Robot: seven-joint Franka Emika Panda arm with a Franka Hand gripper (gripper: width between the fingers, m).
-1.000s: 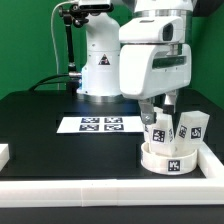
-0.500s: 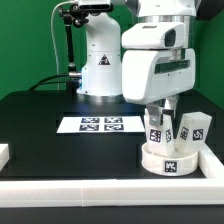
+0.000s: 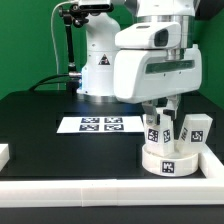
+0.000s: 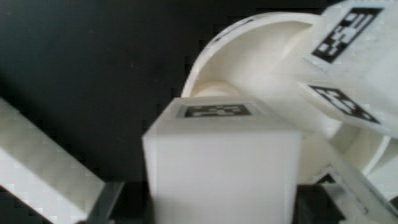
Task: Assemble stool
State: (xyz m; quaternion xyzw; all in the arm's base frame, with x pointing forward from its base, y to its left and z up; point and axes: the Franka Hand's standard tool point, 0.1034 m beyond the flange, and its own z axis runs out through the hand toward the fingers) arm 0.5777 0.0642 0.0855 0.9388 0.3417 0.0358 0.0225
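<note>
The white round seat [image 3: 168, 159] lies at the exterior view's right, in the corner of the border rail. Three white tagged leg blocks stand at or just behind it. My gripper [image 3: 158, 111] reaches down over the leftmost leg block [image 3: 154, 130] and is shut on it, just above the seat's rim. In the wrist view this leg block [image 4: 222, 150] fills the space between my two dark fingers [image 4: 111, 202], its tag facing the camera. The seat's curved wall [image 4: 249, 55] lies beyond it. My gripper [image 4: 219, 208] is mostly cut off by the frame edge.
The marker board [image 3: 100, 124] lies flat mid-table. A long white border rail [image 3: 90, 189] runs along the front edge and up the right side [image 3: 212, 160]. A small white piece [image 3: 3, 153] sits at the left edge. The robot base [image 3: 98, 70] stands behind.
The arm's wrist housing has come down slightly. The gripper stays on the leg block over the seat. The seat and the other leg blocks have turned slightly.
</note>
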